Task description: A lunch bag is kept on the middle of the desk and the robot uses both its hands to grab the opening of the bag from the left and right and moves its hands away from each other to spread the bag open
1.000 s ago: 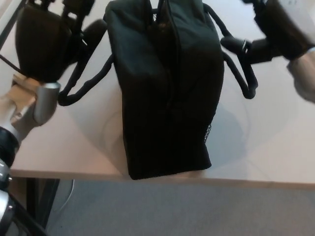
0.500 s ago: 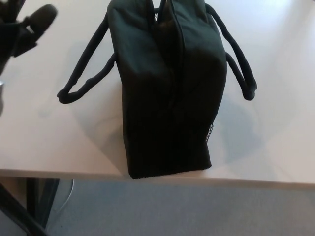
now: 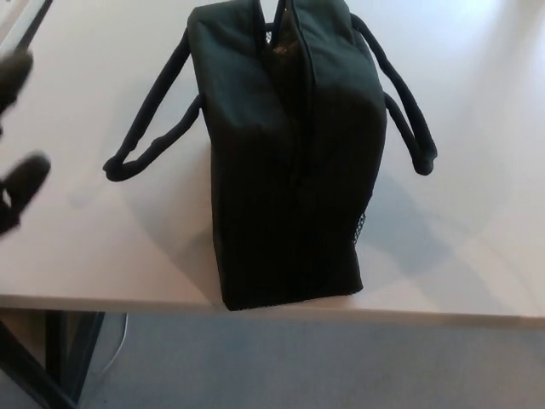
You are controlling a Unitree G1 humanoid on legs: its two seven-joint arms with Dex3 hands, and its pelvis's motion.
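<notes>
One black robot hand, fingers spread and empty, is seen at the frame's left edge, apart from the black fabric lunch bag at centre, whose narrowly parted opening is judged not yet grasped.

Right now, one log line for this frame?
bag: upright at desk's front edge, top barely parted | handles: loose, both sides | left hand: at frame edge, off bag, fingers apart | right hand: not in view | spread: not done
</notes>
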